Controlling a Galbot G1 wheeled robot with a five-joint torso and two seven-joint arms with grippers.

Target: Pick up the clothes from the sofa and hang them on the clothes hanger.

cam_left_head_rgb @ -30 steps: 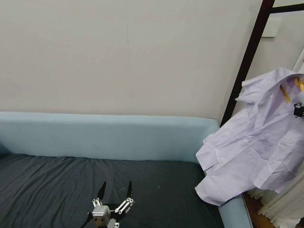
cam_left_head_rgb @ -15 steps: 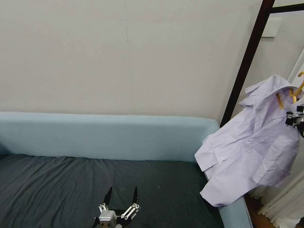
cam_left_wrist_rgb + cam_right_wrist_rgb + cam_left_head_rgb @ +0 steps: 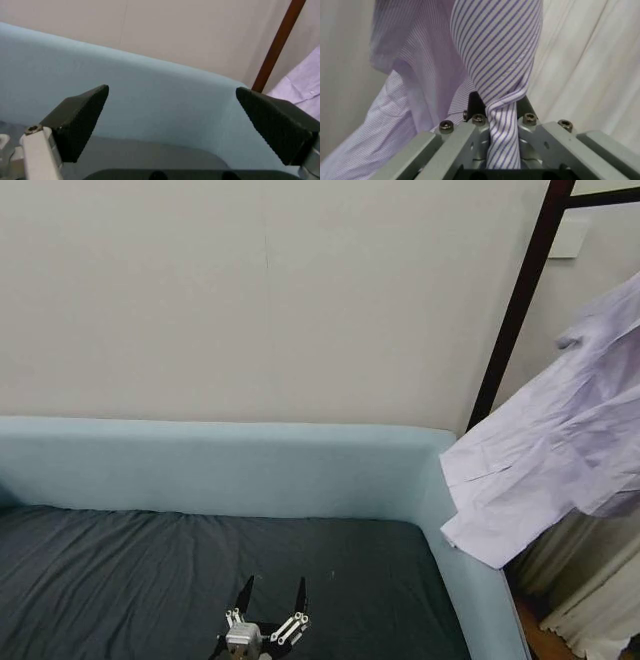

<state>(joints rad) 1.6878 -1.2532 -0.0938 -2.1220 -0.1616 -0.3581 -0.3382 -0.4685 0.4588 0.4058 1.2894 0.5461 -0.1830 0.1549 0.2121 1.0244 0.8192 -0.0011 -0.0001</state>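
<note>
A lavender striped shirt hangs in the air at the right, beyond the sofa's end and beside the dark rack post. In the right wrist view my right gripper is shut on a twisted fold of that shirt, which rises straight out from between the fingers. My left gripper hovers low over the sofa's dark seat cushion, open with nothing between its fingers. In the left wrist view that gripper faces the sofa's light blue backrest, its black pads set wide apart.
The light blue sofa backrest runs along a plain wall. Pale curtains hang behind the shirt at the right, also seen as curtain folds. The rack post stands just past the sofa's right arm.
The shirt has been carried up and to the right, off the sofa's arm. The hanger and the right gripper have passed the head view's right edge. The left gripper drifted slightly right.
</note>
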